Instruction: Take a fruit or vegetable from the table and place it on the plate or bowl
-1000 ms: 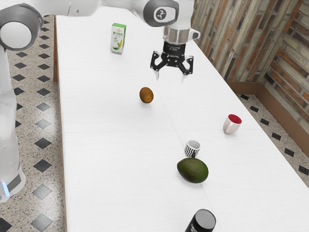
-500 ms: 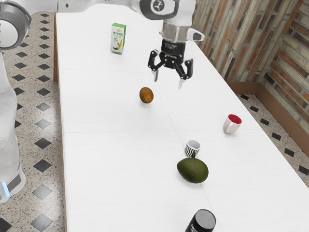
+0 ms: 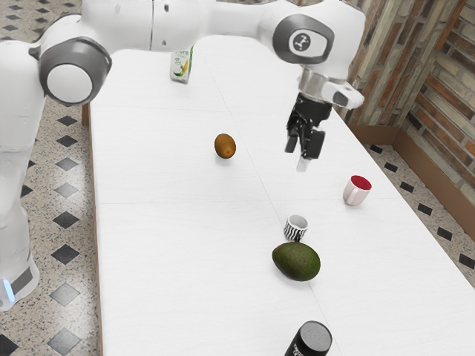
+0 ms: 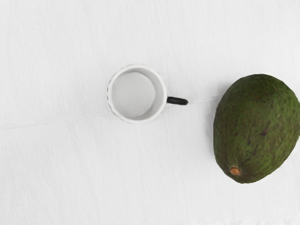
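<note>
Arm stretched over table, wrist turned down above striped mug, jaws edge-on, cannot tell their spread

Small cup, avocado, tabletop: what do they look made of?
Small cup: likely glazed ceramic; smooth white inside, thin rim, black handle. Avocado: fruit skin, matte dark green, pebbled, with brown flecks and a tan stem scar. Tabletop: white and matte with a faint seam; painted wood or laminate, cannot tell which.
</note>
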Action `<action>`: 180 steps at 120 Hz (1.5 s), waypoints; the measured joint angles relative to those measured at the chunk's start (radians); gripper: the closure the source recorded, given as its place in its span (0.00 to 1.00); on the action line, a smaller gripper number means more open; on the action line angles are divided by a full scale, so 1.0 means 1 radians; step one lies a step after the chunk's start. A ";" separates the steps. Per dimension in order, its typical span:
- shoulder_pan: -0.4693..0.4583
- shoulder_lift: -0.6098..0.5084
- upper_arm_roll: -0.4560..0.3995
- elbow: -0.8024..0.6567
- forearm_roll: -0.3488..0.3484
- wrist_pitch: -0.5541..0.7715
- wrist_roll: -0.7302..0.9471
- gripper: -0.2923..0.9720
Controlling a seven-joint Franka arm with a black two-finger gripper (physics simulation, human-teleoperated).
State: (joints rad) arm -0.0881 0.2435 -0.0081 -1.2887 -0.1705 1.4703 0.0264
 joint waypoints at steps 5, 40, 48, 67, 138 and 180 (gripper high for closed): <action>-0.006 0.012 -0.050 0.028 0.000 -0.017 0.040 0.23; -0.011 0.012 -0.128 -0.053 -0.046 -0.079 0.229 0.23; -0.011 0.018 -0.128 -0.055 -0.053 -0.084 0.259 0.23; -0.010 0.020 -0.128 -0.074 -0.060 -0.094 0.319 0.23; -0.021 0.002 -0.161 -0.060 0.009 0.074 0.441 0.23; -0.005 -0.047 -0.191 -0.151 -0.023 0.119 0.470 0.23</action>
State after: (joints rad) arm -0.0934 0.1962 -0.1986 -1.4401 -0.1940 1.5888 0.4963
